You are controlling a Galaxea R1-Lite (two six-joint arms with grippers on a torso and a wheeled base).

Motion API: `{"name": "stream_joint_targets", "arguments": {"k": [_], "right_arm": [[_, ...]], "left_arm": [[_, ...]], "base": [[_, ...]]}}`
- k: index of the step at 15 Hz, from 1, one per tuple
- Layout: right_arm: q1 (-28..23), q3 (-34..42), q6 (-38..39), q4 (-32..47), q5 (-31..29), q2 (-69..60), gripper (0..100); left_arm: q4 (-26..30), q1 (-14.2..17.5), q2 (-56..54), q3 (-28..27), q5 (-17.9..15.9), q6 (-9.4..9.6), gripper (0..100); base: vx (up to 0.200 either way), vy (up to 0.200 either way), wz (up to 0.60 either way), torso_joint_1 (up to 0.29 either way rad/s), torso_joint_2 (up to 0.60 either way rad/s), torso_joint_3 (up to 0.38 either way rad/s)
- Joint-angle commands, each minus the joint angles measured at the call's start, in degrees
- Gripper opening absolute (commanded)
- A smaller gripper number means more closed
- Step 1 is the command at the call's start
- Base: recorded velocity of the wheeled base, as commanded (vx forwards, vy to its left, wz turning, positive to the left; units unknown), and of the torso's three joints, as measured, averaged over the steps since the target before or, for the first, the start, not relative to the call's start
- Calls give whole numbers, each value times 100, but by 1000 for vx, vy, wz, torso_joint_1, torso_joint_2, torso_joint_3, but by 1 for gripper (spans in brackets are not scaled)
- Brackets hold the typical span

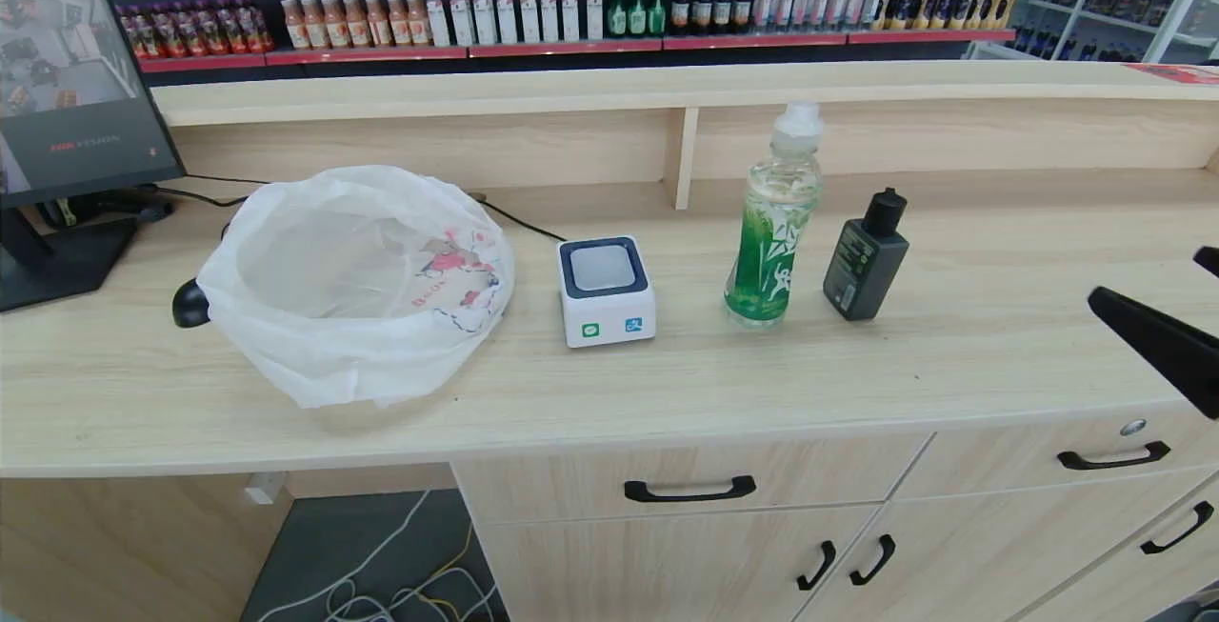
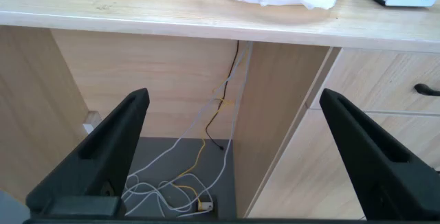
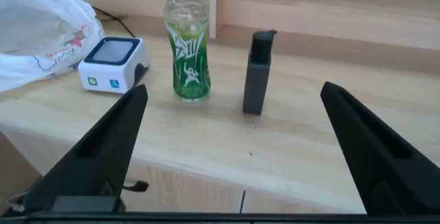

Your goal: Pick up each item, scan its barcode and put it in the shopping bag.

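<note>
Head view: green-labelled bottle (image 1: 773, 222) upright beside dark bottle (image 1: 865, 265)

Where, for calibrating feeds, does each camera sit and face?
Head: high, looking down on light wooden counter; right claw at right edge.
Left wrist: just above counter level, facing cabinet and floor cables; open left claw.
Right wrist: before counter, facing green-labelled clear bottle, dark grey pump bottle; open right claw.
All share: white plastic shopping bag, white cube scanner.
</note>
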Motion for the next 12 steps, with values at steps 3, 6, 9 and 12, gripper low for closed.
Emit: {"name": "stream_joint_targets", "arguments": {"k": [3, 6, 9, 12], "right_arm": [[608, 40, 82, -2932, -100, 2353, 100], [802, 66, 143, -3565, -662, 2625, 100], [828, 207, 187, -3679, -706, 2608, 100], [969, 470, 187, -3626, -855, 2625, 100]], "left_arm": [[0, 1, -2, 0, 3, -2, 100], [0, 1, -2, 0, 3, -2, 100], [0, 1, -2, 0, 3, -2, 100], [0, 1, -2, 0, 3, -2, 100]], "base": [[0, 0, 0, 0, 0, 0], [0, 0, 0, 0, 0, 0], [0, 0, 0, 0, 0, 0], [0, 0, 0, 0, 0, 0]]}}
